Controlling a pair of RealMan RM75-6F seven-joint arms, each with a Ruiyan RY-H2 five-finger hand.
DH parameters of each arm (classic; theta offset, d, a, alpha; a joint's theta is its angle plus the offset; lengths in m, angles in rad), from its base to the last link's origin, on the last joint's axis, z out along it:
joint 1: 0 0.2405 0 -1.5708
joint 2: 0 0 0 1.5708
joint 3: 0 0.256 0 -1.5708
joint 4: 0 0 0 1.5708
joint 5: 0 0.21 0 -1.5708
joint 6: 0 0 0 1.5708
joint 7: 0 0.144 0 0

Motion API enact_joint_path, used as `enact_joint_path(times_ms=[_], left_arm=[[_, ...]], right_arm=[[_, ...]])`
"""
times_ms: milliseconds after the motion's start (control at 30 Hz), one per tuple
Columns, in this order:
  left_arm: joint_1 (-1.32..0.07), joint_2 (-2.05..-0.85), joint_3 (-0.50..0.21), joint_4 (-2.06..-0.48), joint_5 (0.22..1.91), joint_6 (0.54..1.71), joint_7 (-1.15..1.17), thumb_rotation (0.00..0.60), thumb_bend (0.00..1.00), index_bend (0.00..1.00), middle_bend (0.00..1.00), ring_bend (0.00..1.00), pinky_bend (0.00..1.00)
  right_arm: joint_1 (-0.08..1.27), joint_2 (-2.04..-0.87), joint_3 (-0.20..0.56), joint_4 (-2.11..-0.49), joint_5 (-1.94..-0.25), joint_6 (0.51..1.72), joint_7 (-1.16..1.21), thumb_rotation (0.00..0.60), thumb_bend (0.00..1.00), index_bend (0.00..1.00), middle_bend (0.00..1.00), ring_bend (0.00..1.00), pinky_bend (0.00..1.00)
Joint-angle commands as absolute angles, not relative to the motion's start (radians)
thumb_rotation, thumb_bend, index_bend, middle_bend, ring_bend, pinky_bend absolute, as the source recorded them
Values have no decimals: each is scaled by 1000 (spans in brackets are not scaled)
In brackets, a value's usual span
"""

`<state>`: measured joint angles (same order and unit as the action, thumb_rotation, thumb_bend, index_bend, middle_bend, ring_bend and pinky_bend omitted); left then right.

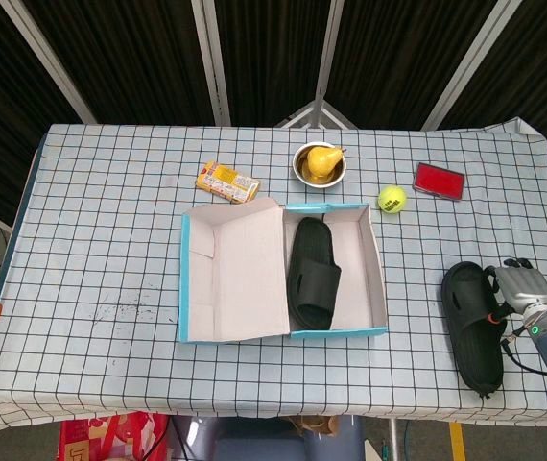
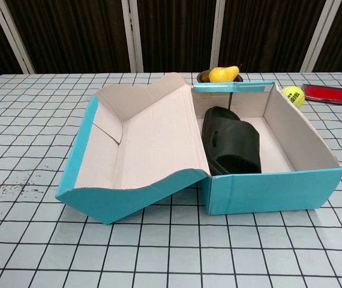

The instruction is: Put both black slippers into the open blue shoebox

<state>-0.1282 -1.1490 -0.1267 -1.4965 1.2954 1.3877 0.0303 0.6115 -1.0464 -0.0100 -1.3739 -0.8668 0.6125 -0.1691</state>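
While one black rubber slipper (image 1: 313, 273) already lies lengthwise in the left half of the open blue cardboard shoebox (image 1: 379, 291) at the centre of the head view, I judge the job half done: the second black slipper (image 1: 475, 325) is on the checked tablecloth (image 1: 101, 240) at the lower right of the frame, well apart from the box. My right hand (image 1: 518, 288) sits against that slipper's right edge, near its upper end, touching or almost touching it; the fingers point toward the top of the frame, but I cannot tell from here whether they have closed on the slipper or merely rest beside it. My left hand is only partly in this view, at the left edge. Behind the box, in the upper part, I see a bowl holding a yellow pear (image 1: 320, 161) and a tennis ball (image 1: 392, 199). In the chest view the shoebox (image 2: 267, 192) fills the middle, lid folded back to the left, with the first slipper (image 2: 230, 149) inside toward its left; neither hand nor the second slipper shows here.
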Motion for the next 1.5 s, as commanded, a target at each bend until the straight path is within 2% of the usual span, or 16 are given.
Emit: enact_joint_path(times_ms=[33, 300, 567, 833, 1067, 1300, 1500], left_arm=[[-127, -1148, -127, -1496, 1297, 1389, 26, 600, 382, 33, 0, 0, 68], [-126, -1145, -126, -1494, 1301, 1392, 16, 600, 382, 34, 0, 0, 68], [-126, -1142, -123, -1491, 1305, 1387, 3, 600, 382, 34, 0, 0, 68], [-124, -1138, -123, -1488, 1311, 1388, -18, 600, 382, 34, 0, 0, 68], [-120, -1133, -124, -1485, 1315, 1392, -43, 600, 382, 34, 0, 0, 68], [-120, -1130, -123, -1481, 1315, 1389, -56, 600, 382, 35, 0, 0, 68], [-119, -1128, -125, -1471, 1314, 1387, -74, 600, 382, 35, 0, 0, 68]], right_arm=[[612, -1007, 1, -1404, -869, 610, -151, 600, 317, 519, 435, 107, 0], [609, -938, 26, -1446, -877, 610, -105, 600, 324, 520, 436, 107, 0], [608, -819, 94, -1526, -863, 619, -15, 600, 355, 519, 438, 112, 0], [650, -669, 175, -1629, -796, 550, 79, 600, 367, 520, 440, 122, 0], [724, -567, 237, -1736, -700, 430, 157, 600, 389, 519, 440, 127, 0], [839, -582, 236, -1788, -601, 436, 121, 600, 392, 519, 440, 128, 0], [928, -674, 237, -1812, -522, 509, 97, 600, 393, 519, 440, 129, 0]])
